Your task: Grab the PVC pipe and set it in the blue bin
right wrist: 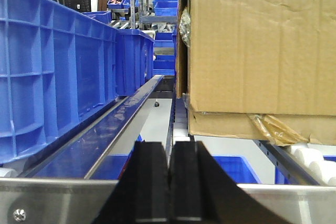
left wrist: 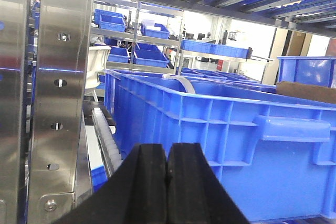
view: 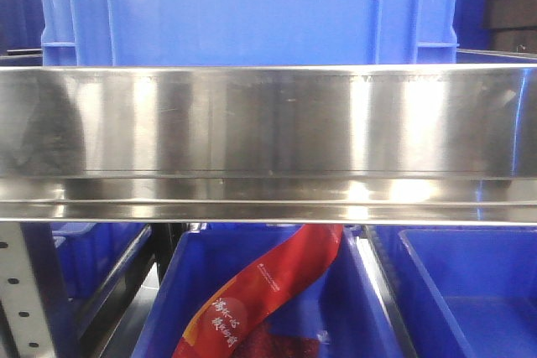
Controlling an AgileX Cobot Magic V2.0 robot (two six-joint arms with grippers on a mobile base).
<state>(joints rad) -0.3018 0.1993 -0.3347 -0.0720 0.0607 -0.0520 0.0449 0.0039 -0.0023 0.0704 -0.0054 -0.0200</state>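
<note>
The left gripper is pressed together on nothing, just before one blue bin. Beyond it, over the bin's far rim, a curved white strip, likely the PVC pipe, pokes up. The right gripper is likewise closed and empty; past it one cardboard box sits beside another blue crate.

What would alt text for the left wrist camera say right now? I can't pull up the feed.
The left gripper is shut and empty, its black fingers pressed together at the bottom of the frame, facing a large blue bin on the rack. A curved white piece peeks over the bin's far rim, and a perforated steel upright fills the left side.
</note>
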